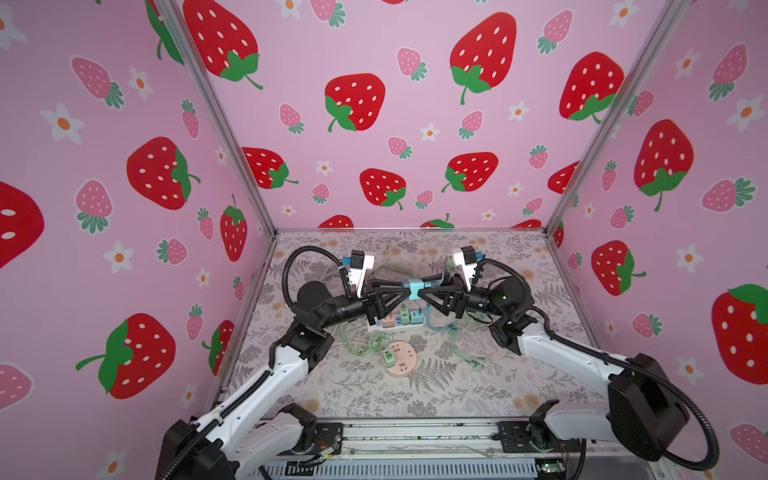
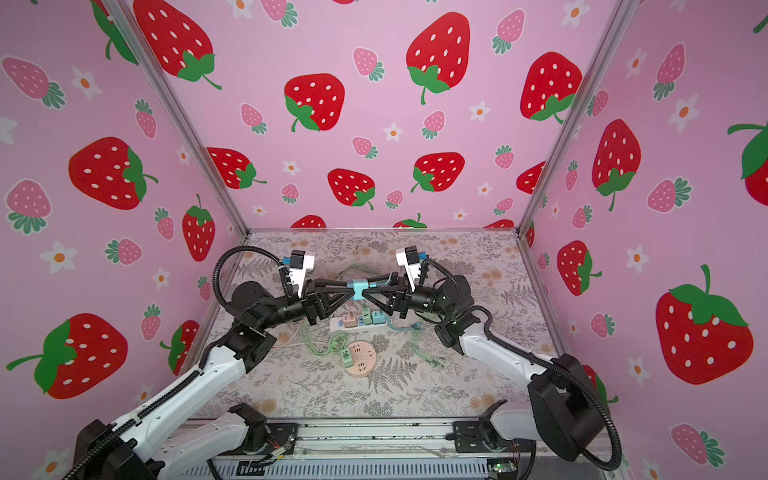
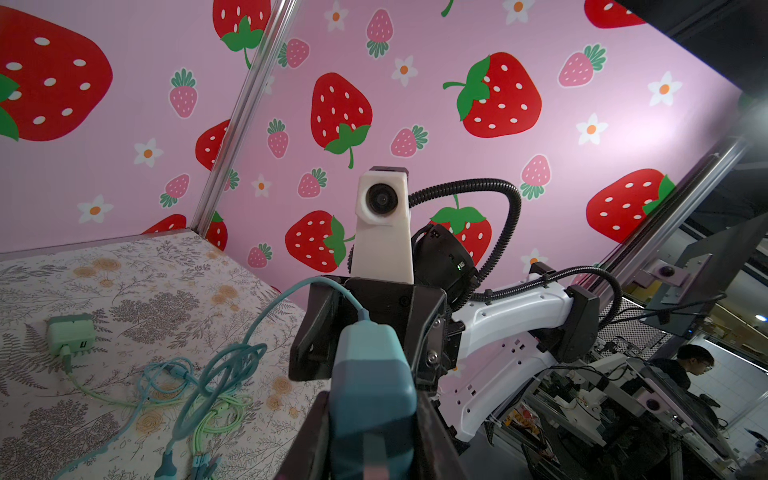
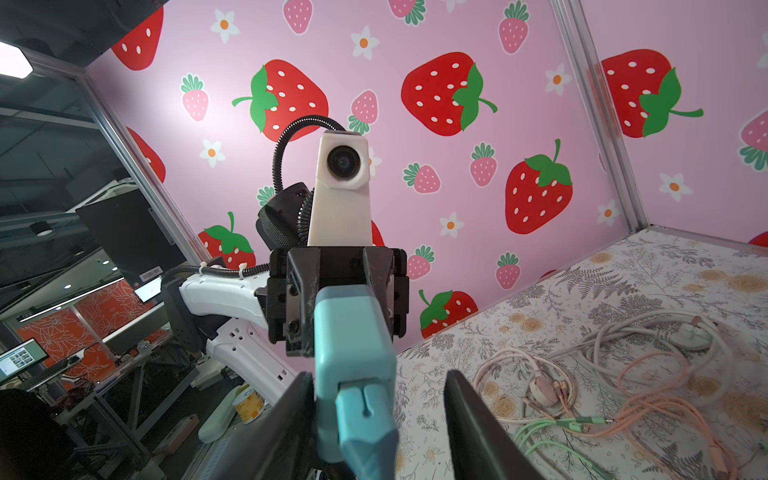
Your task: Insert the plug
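Left gripper (image 3: 370,399) clamped on blue charger (image 3: 374,365), held clear of table (image 1: 374,395) — likely as steady block to push against — right gripper (image 4: 376,386) slack, jaws apart, round cable plug (image 4: 365,419) at its port.

A: Your adapter (image 3: 374,386), what finish?
B: Smooth matt plastic; its cable (image 3: 249,348) looks rubbery.
A: The table (image 1: 478,390) under you?
B: Matt printed covering. The post (image 1: 572,187) at your one o'clock is dull brushed metal.
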`<state>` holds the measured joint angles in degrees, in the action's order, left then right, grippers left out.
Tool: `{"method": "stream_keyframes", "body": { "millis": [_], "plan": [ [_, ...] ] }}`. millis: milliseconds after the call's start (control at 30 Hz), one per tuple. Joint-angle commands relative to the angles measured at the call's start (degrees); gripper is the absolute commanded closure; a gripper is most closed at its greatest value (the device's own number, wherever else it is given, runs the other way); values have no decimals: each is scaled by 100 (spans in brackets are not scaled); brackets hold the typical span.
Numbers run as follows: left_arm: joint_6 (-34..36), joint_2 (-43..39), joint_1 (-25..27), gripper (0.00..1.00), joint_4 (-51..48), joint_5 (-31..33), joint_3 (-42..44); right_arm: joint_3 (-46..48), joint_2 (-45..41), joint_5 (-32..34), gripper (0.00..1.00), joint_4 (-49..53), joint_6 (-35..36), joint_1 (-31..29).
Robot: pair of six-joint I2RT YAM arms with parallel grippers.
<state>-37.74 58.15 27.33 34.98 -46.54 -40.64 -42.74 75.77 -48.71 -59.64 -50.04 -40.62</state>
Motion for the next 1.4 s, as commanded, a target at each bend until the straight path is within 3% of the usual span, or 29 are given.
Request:
{"method": "stream_keyframes", "body": {
  "millis": [0,300,700,800,900,1100,1200,1367],
  "plan": [
    [42,-76,40,100,295,-119,73,-221,36,-75,48,-433,-193,-44],
    [65,-50,55,100,343,-48,116,-314,103,-468,53,-479,-194,-205],
    [282,-116,52,100,-205,-92,-56,-397,26,-644,73,-279,-68,-222],
    [495,-201,44,90,-790,-116,-202,-561,-163,-511,80,976,761,-205],
    [650,-349,44,79,-1337,-82,-276,-950,-372,-314,81,2804,1953,-123],
    [811,-863,-9,59,-2288,315,-144,-1656,-514,109,82,5240,3721,177],
    [921,-1147,-20,57,-3037,607,-88,-2149,-310,799,82,6608,4677,170],
    [859,-1478,-27,57,-4350,1398,-20,-2468,20,1803,83,7735,5775,38]
  ]
}}
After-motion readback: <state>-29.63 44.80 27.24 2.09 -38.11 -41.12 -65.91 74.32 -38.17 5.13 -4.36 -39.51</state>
